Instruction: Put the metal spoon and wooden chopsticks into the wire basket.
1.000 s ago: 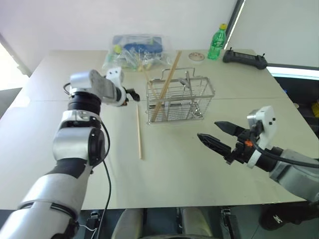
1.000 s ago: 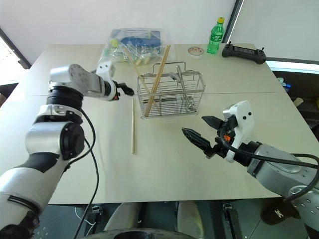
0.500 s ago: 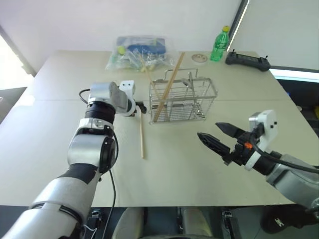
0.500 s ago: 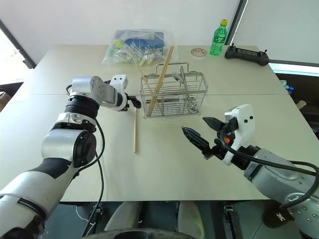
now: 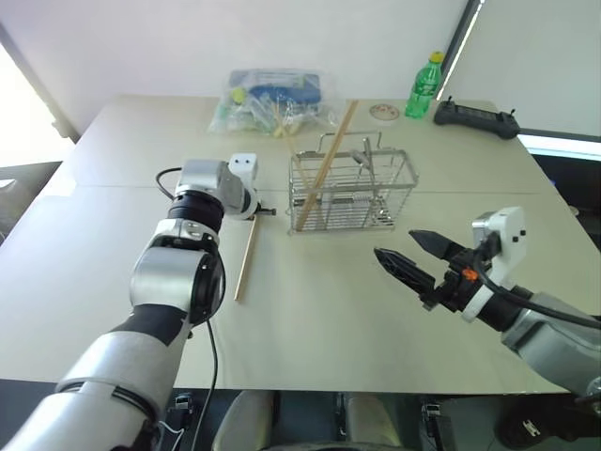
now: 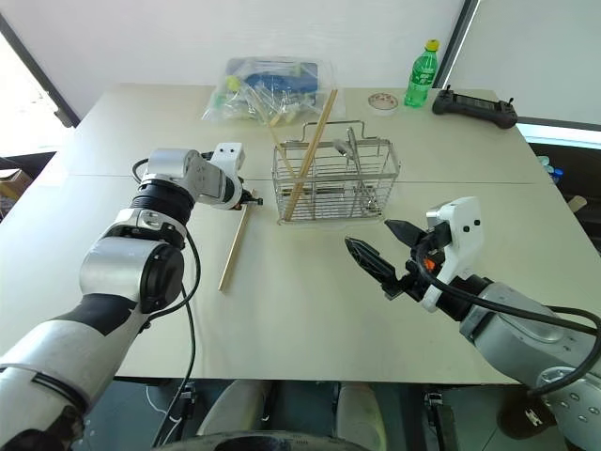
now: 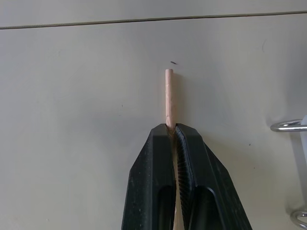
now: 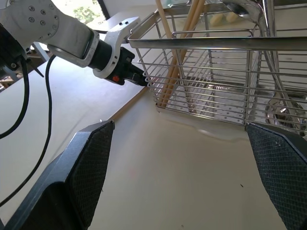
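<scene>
Now that pinched in left hand [image 7: 171, 132], loose tan wooden chopstick [image 5: 244, 266] slews on counter [image 5: 113, 188]; ready for rectangular silver wire basket [image 5: 352, 193]. Right hand [image 5: 410, 256] spread, idle.

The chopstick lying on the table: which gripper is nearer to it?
Left. The left gripper has its fingers shut on the far end of the chopstick lying on the table. The right gripper hangs open, apart from it, in front of the wire basket.

Matt wooden chopstick [image 7: 168, 98], shiny wire basket [image 6: 336, 183], matt table [image 6: 310, 301]
</scene>
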`<state>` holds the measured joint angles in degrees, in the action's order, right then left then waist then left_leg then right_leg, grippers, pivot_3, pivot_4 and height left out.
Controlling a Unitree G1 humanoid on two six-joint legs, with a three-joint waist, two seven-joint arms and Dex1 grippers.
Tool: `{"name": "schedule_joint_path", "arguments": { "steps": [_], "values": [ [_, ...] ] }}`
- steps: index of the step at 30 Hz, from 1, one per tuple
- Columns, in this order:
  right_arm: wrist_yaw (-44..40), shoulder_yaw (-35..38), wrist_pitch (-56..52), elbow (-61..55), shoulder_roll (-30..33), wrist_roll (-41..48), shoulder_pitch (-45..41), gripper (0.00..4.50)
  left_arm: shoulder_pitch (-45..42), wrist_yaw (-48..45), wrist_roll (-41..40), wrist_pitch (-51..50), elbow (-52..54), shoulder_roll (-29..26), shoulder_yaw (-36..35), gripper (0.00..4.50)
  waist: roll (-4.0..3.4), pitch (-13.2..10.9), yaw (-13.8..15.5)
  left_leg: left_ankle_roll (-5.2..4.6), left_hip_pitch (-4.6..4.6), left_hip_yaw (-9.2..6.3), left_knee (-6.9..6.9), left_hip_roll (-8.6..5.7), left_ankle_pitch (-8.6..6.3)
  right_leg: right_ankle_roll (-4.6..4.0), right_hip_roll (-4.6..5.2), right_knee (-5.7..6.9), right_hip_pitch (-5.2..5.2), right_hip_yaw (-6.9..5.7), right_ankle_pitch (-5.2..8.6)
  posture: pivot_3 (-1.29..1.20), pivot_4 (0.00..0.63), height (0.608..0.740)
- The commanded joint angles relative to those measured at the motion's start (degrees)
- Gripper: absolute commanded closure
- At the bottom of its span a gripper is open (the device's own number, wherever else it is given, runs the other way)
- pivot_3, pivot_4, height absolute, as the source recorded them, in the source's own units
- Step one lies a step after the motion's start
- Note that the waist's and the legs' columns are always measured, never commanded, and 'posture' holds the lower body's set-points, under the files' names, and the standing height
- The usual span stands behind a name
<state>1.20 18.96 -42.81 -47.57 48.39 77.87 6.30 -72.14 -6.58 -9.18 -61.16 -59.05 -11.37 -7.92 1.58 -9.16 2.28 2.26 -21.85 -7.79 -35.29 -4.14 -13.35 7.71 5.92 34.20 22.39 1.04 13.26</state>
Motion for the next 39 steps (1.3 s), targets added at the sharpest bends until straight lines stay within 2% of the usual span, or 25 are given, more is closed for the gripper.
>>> {"name": "schedule_joint_path", "arguments": {
  "steps": [1,5,8,9,11,13,16,22,28,31,39],
  "values": [
    [-0.53,1.94,1.18,-1.0,0.83,1.06,-0.8,0.0,0.55,2.0,-0.37,-0.45,-1.35,-0.83,-2.17,4.47,0.01,0.0,-0.07,0.0,0.0,0.0,0.0,0.0,0.0,0.04,-0.01,0.0,0.01,-0.01,0.02,0.0,0.15,0.726],
    [-0.95,2.38,0.91,-0.55,1.35,1.61,-0.85,0.0,-0.11,4.86,-1.37,2.7,-0.74,-4.21,-6.26,4.47,0.03,-0.02,-0.44,0.0,0.03,0.06,0.01,0.01,0.0,0.15,-0.04,0.02,0.05,-0.01,0.08,0.0,0.15,0.726],
    [-1.7,3.11,0.18,-0.28,2.54,2.63,-0.23,0.0,-3.84,9.51,-6.85,17.11,-1.52,-10.64,-16.73,4.47,0.08,-0.08,-1.38,0.0,-0.07,0.06,0.06,0.05,0.0,0.09,-0.05,0.06,0.24,0.0,0.05,0.0,0.15,0.726],
    [-1.95,3.49,0.1,-0.19,2.91,2.97,0.1,0.0,-4.82,8.89,-7.83,22.1,-1.07,-11.87,-18.26,4.47,0.13,-0.11,-1.68,0.02,-0.24,0.02,0.05,0.07,0.01,-0.07,-0.06,0.08,0.42,-0.01,-0.06,0.0,0.15,0.726],
    [-2.62,4.74,0.1,-0.07,3.55,3.65,1.14,0.0,-6.75,1.01,-10.9,32.32,3.04,-12.54,-20.12,4.47,0.21,-0.15,-1.56,0.08,-0.59,0.03,0.06,0.08,0.05,-0.2,-0.1,0.14,0.83,0.01,-0.14,0.0,0.15,0.726],
    [-2.99,5.54,-0.13,0.41,4.12,4.22,1.65,0.0,-7.4,-8.57,-13.06,40.52,10.45,-13.65,-19.8,4.47,0.24,-0.15,-0.95,0.09,-0.64,0.05,0.06,0.05,0.05,-0.23,-0.03,0.12,0.81,-0.02,-0.17,0.0,0.15,0.726],
    [-3.25,5.96,-0.32,1.13,4.94,4.98,1.55,0.0,-7.89,-13.21,-15.69,44.24,17.06,-14.7,-20.12,4.47,0.23,-0.13,-0.17,0.01,-0.67,0.14,0.05,0.0,0.0,-0.18,0.12,-0.08,0.72,0.03,-0.21,0.0,0.15,0.726],
    [-3.36,5.08,-0.49,2.14,5.61,5.29,0.6,0.0,-7.76,-19.43,-22.99,37.62,33.82,-11.54,-16.39,4.47,0.22,-0.11,0.09,-0.07,-0.56,0.11,-0.03,0.01,-0.03,-0.17,0.07,-0.08,0.54,0.02,-0.2,0.0,0.15,0.726],
    [-2.25,4.32,0.13,1.57,4.73,5.17,0.35,0.0,-1.13,-21.83,-24.62,33.22,46.93,-4.52,-7.51,4.47,0.12,-0.07,-0.21,-0.06,-0.39,0.12,-0.29,0.05,-0.02,-0.23,-0.02,-0.06,0.26,0.04,-0.16,0.0,0.15,0.726],
    [-1.14,4.34,0.54,0.53,4.08,5.25,0.96,0.0,2.71,-23.13,-22.61,34.25,48.94,-2.42,-3.18,4.47,0.11,-0.07,-0.17,-0.07,-0.33,0.14,-0.3,0.06,-0.02,-0.36,-0.04,-0.04,0.22,0.05,-0.09,0.0,0.15,0.726],
    [1.66,6.81,2.28,-1.58,2.92,6.79,4.1,0.0,10.59,-23.63,-18.7,39.08,47.18,1.38,1.44,4.47,0.1,-0.08,-0.04,-0.11,-0.47,0.16,-0.29,0.04,-0.05,-0.23,-0.09,-0.06,0.36,0.07,-0.19,0.0,0.15,0.726]
  ]
}}
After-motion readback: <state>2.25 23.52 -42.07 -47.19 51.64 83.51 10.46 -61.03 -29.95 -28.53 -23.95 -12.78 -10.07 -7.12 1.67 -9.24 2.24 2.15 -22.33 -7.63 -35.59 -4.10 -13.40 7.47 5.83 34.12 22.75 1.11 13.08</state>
